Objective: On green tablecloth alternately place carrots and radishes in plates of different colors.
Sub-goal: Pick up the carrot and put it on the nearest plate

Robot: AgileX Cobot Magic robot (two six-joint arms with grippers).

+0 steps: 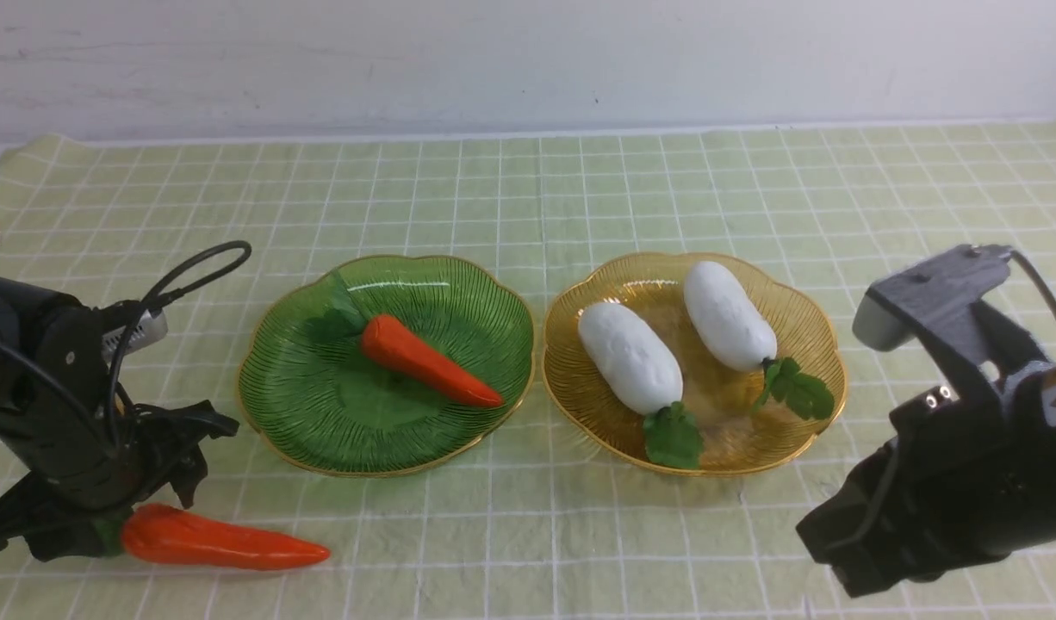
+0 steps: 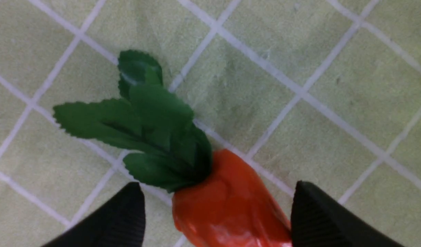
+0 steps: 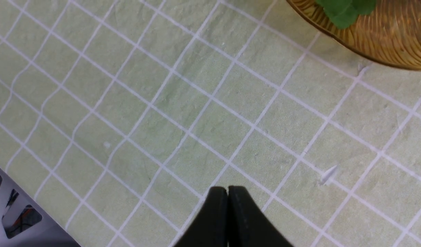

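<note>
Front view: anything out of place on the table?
One carrot lies on the green tablecloth by the left gripper, outside the green plate that holds the other carrot. The gripper's jaws stand open around its thick end. Both radishes sit in the amber plate; nothing spilled or damaged.

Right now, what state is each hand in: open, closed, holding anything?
Left hand: open, fingers either side of the carrot lying on the green tablecloth, not gripping it.
Right hand: closed, empty.
</note>
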